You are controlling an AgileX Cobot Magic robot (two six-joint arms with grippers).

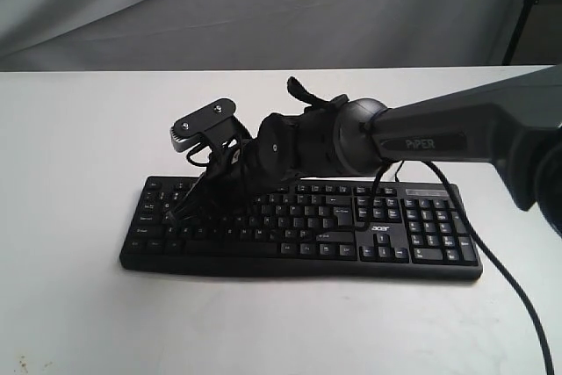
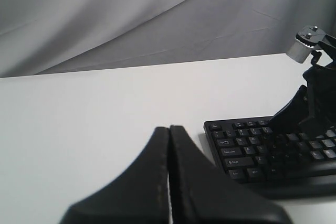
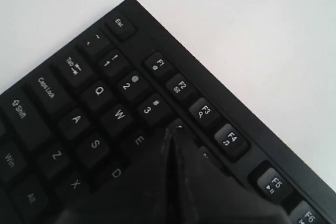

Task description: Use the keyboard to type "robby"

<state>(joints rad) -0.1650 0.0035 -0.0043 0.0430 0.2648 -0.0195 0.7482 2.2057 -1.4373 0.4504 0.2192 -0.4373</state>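
The black keyboard [image 1: 386,239] lies across the white table, acer logo toward its right end. My right arm reaches over from the right and covers the keyboard's left-middle. My right gripper [image 1: 180,211] is shut, tips pointing down at the keys. In the right wrist view the shut gripper [image 3: 170,131] meets the keyboard [image 3: 100,93] just beyond the E key [image 3: 138,140], beside the 3 key; the key under the tips is hidden. My left gripper [image 2: 169,128] is shut on nothing above bare table, left of the keyboard [image 2: 247,145]. It is out of the exterior view.
The white table [image 1: 79,147] extends on all sides of the keyboard. A grey cloth [image 1: 263,6] hangs behind. A thin black cable [image 1: 509,287] runs down past the keyboard's right end. The right arm's camera mount [image 1: 204,125] sticks up over the keys.
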